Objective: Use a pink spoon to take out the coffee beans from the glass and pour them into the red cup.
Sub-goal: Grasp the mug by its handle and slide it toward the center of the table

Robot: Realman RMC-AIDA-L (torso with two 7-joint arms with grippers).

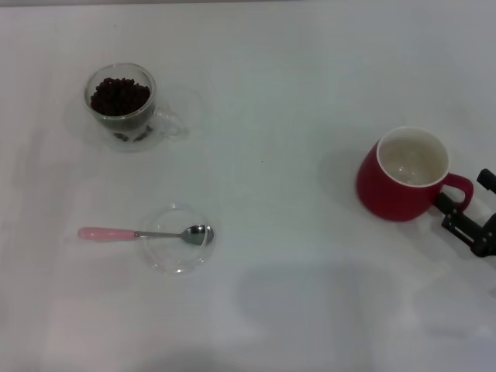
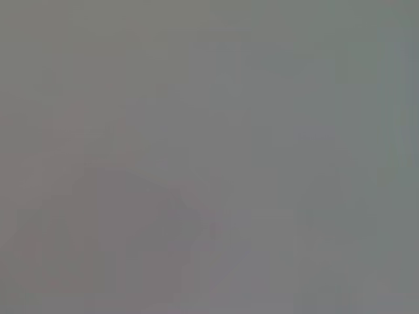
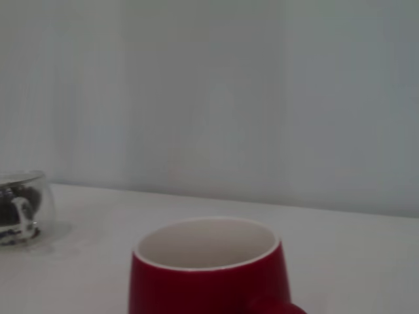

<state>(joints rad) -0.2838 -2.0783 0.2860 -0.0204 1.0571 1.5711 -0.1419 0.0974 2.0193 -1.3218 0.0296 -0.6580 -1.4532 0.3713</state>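
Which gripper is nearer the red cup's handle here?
Right. The right gripper sits at the red cup, right by its handle. The left gripper is out of the head view, and its wrist view shows nothing recognisable.

The left wrist view was a featureless grey blur in which nothing could be made out. In the head view the black right tool (image 1: 470, 219) was cut off by the edge beside the rounded red ceramic cup (image 1: 403, 177), so its finger state could not be told. In the right wrist view the clear double-walled glass (image 3: 19, 208) of dark coffee beans (image 3: 8, 209) ran off the edge.
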